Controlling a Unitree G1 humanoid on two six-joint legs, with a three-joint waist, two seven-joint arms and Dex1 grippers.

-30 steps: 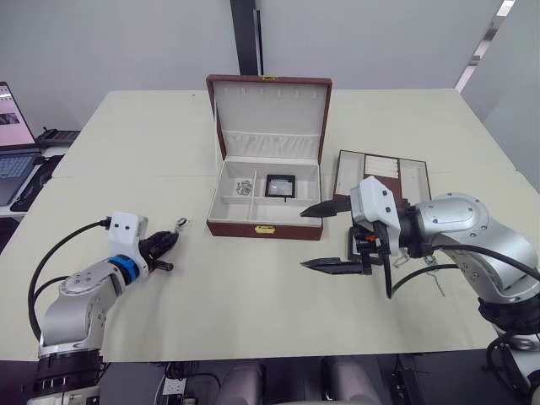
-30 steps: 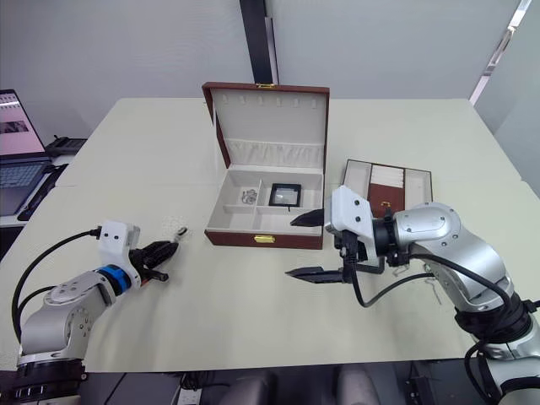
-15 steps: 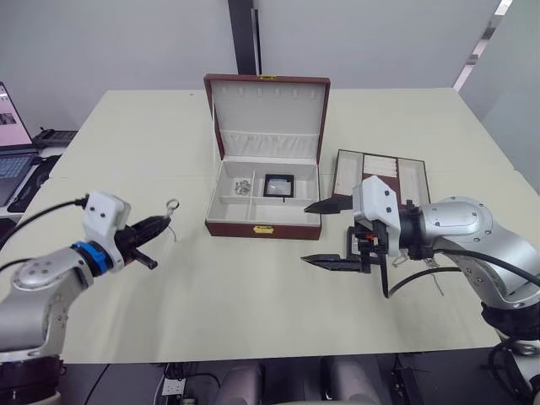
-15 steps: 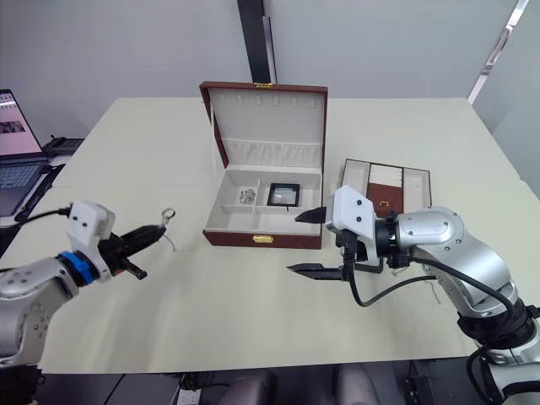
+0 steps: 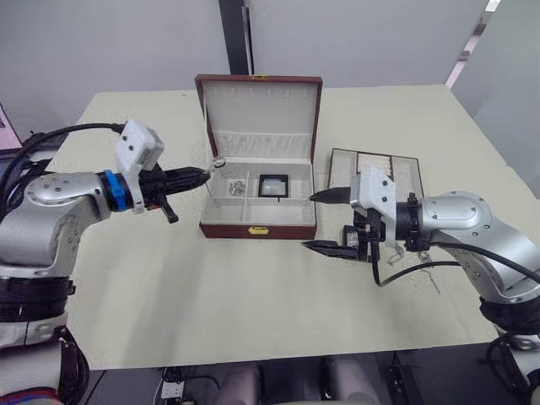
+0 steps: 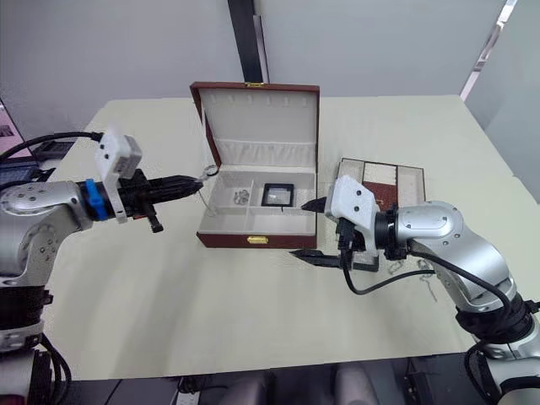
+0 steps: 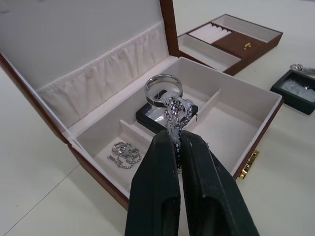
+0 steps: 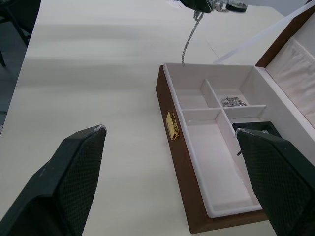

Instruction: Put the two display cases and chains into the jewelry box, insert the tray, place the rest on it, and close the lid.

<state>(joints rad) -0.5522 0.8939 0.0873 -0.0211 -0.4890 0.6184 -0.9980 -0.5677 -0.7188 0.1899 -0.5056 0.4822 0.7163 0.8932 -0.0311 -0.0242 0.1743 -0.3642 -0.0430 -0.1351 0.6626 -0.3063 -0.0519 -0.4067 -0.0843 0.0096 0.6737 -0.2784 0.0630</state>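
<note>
Left gripper (image 5: 205, 174) pinches a silver chain with a ring (image 7: 164, 87) on its end and now holds it at the left rim of the jewelry box (image 5: 258, 221), having risen from the bare table, where it sat a second ago, and swung in toward the box. The chain hangs just over the box's left compartments, where another silver chain (image 7: 123, 153) already lies beside one display case (image 5: 272, 185) in the back right compartment. That suggests the drop into the box is the step in hand. The lid (image 5: 259, 105) stands open. Right gripper (image 5: 323, 221), fingers spread wide and empty, waits in front of the brown tray (image 5: 390, 173). A second display case (image 7: 299, 90) lies on the table, right of the box.
</note>
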